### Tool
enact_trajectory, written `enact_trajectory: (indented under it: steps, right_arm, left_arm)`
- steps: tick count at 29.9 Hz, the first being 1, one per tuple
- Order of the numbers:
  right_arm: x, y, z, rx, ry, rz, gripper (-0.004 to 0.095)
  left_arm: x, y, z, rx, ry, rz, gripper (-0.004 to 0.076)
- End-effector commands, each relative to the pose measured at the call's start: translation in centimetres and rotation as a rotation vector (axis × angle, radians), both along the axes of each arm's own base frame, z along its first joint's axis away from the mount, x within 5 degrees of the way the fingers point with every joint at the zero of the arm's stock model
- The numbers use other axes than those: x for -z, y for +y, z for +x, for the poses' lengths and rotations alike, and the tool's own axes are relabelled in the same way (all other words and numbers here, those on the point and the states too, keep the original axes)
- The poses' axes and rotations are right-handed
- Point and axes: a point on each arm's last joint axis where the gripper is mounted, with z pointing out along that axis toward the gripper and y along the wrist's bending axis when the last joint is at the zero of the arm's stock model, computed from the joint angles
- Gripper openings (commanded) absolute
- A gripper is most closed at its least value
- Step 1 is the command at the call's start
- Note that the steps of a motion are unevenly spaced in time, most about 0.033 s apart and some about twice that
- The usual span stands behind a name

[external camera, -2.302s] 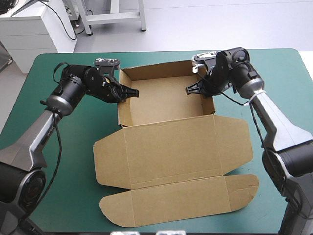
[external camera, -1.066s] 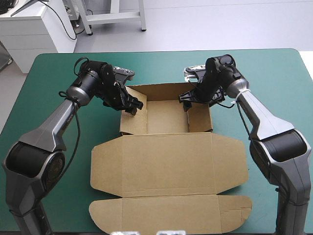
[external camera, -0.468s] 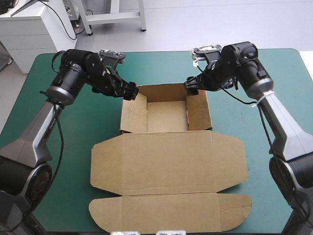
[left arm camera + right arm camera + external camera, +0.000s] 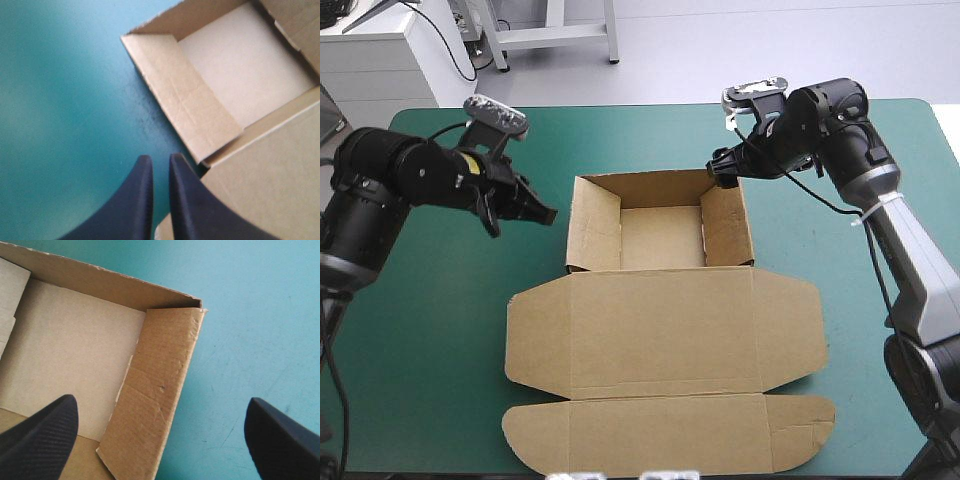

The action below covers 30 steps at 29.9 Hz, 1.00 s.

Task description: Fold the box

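Observation:
The brown box (image 4: 660, 235) stands as an open tray mid-table, with all its walls raised. Its lid (image 4: 660, 330) lies flat toward the front, and a long flap (image 4: 670, 430) lies beyond that at the near edge. My left gripper (image 4: 546, 212) hovers over the cover left of the tray, apart from it. In the left wrist view the black fingers (image 4: 159, 157) are almost together with nothing between them, and the left wall (image 4: 185, 100) is ahead. My right gripper (image 4: 718, 170) hangs over the far right corner. It stands wide open (image 4: 161, 399) astride the right wall (image 4: 165, 340).
The teal-green cover (image 4: 440, 330) shows on both sides of the box. The table's far edge (image 4: 640, 105) runs a short way behind the tray.
My left gripper has drawn back leftward from the tray's far left corner, and its fingers have come together. The right gripper has shifted slightly right and opened wide. The box has not moved.

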Motion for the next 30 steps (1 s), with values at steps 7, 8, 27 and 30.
enact_trajectory:
  steps: [7,8,27,30]
  right_arm:
    - [1.3,0.5,1.5,-0.004,0.019,-0.019,0.0831]
    - [1.9,0.6,1.8,-0.004,0.033,-0.024,0.0831]
    - [9.7,1.9,4.2,0.059,0.268,-0.014,0.0516]
    - [10.3,1.9,4.1,0.06,0.289,-0.021,0.043]
  left_arm:
    - [6.0,3.8,-7.4,-0.016,0.14,0.172,-0.0008]
    - [6.9,4.0,-8.1,-0.019,0.159,0.177,-0.0008]
    - [9.8,8.0,-15.8,-0.186,0.025,0.15,-0.0008]
    - [9.5,8.5,-16.5,-0.197,0.003,0.151,-0.0008]
